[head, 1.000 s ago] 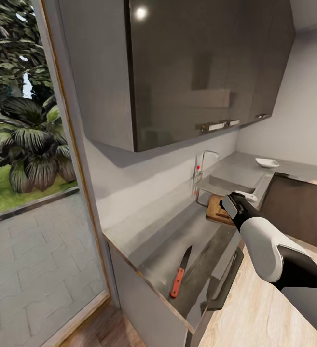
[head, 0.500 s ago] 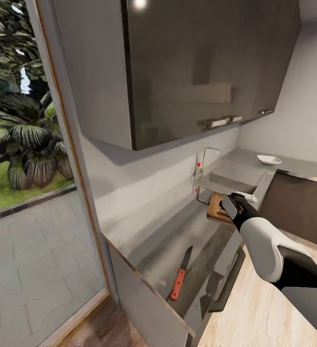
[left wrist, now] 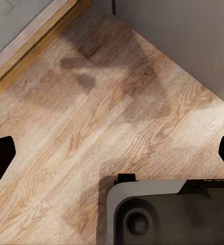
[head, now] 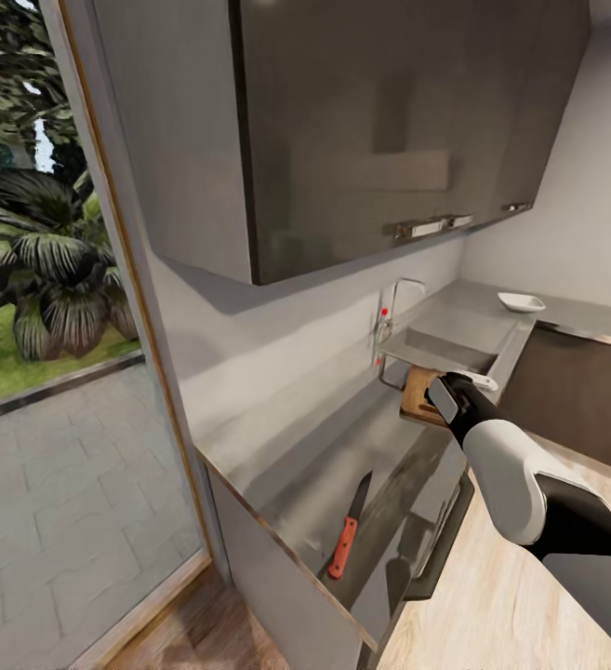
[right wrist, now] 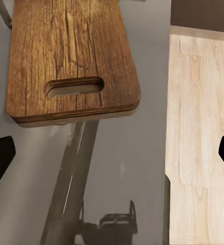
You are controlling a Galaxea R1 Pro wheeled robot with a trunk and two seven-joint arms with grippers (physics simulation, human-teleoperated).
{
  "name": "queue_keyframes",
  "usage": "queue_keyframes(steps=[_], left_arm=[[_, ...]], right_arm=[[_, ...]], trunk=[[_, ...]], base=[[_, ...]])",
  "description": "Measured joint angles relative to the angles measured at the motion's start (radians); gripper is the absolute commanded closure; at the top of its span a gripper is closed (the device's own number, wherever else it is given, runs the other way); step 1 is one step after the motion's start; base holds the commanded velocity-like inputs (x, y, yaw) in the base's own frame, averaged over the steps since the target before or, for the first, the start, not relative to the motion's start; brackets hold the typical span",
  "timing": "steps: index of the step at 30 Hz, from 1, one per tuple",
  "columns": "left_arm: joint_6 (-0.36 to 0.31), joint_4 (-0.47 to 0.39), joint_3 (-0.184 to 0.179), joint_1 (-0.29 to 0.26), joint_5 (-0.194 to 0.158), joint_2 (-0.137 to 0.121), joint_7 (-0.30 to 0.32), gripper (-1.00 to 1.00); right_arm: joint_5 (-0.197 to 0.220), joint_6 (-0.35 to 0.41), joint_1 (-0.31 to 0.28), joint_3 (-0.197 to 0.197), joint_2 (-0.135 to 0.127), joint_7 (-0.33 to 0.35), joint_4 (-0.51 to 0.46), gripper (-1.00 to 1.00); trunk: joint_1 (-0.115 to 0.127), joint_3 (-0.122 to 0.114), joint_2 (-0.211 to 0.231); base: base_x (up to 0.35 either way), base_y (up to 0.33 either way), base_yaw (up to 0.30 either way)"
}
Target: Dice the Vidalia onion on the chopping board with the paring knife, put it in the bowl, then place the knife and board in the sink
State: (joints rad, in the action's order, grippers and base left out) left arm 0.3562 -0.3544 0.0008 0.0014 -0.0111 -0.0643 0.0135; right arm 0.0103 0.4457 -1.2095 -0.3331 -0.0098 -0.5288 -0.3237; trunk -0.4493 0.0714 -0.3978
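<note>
The paring knife point(head: 346, 530), red-orange handle and dark blade, lies near the front end of the grey countertop point(head: 286, 451). Further along, the wooden chopping board point(head: 418, 395) lies flat by the sink point(head: 449, 346) and its chrome tap point(head: 394, 300). The white bowl point(head: 521, 301) sits on the counter beyond the sink. My right gripper point(right wrist: 112, 153) hangs open above the counter, just short of the slot-handle end of the board point(right wrist: 71, 56). My left gripper point(left wrist: 112, 153) is open over the wooden floor point(left wrist: 91, 102), holding nothing. The onion is hidden.
Dark glossy wall cabinets point(head: 370, 121) hang over the counter. A glazed door point(head: 54, 372) with paving and plants outside stands at the left. Dark lower cabinets point(head: 565, 391) run at the right, above light wood floor point(head: 519, 605). My base point(left wrist: 168, 214) shows under the left gripper.
The head camera has shifted a little, so the sink and bowl sit slightly higher in the picture. The knife, board and right arm keep their places relative to each other.
</note>
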Motion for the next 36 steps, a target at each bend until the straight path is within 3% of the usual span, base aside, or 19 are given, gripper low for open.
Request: queue_keyframes(steps=[29, 36], left_arm=[[-0.001, 0.003, -0.002, 0.0, 0.001, 0.001, 0.0, -1.0], [-0.002, 0.003, -0.002, 0.0, 0.001, 0.001, 0.0, -1.0]], right_arm=[[0.003, 0.014, -0.001, -0.001, -0.006, -0.008, -0.078, -1.0], [0.003, 0.124, -0.023, 0.0, -0.016, -0.001, -0.131, -1.0]], trunk=[[0.0, 0.039, 0.0], [0.0, 0.04, 0.0]], base=[[0.001, 0.0, 0.0], [0.0, 0.0, 0.0]])
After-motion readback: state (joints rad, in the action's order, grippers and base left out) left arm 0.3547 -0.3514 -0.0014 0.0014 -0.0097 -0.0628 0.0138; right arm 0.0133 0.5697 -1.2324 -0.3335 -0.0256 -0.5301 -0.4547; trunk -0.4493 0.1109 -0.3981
